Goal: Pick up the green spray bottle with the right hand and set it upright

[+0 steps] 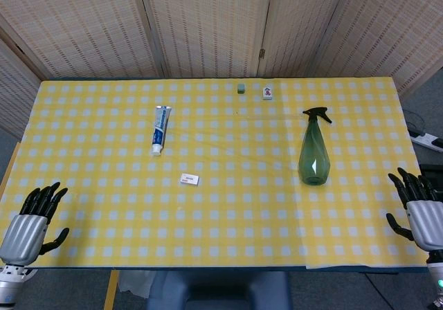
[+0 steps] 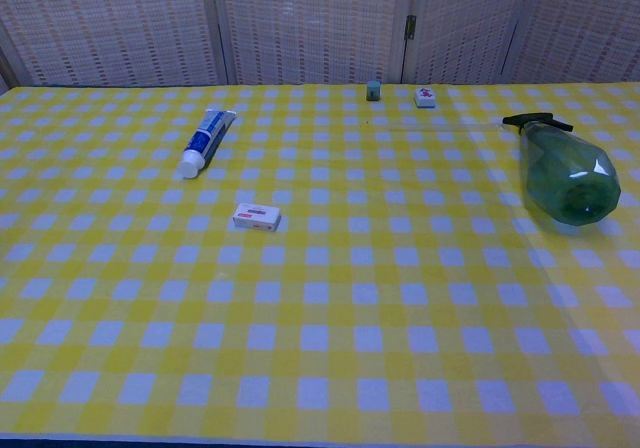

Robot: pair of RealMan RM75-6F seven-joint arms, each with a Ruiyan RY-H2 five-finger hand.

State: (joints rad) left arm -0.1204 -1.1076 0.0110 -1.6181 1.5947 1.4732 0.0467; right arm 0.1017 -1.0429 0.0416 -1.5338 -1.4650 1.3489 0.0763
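Lying on its side at the right of the counter (image 1: 208, 213), the green spray bottle (image 1: 313, 151) was untouched, nothing yet done, while the right hand (image 1: 422, 210) and left hand (image 1: 31, 220) waited at the near corners, fingers spread and empty.

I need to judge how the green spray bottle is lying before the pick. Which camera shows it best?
The head view: the green spray bottle shows whole from above, lying flat, black nozzle pointing to the far edge, apart from the right hand. The chest view shows the bottle foreshortened near the frame's right edge.
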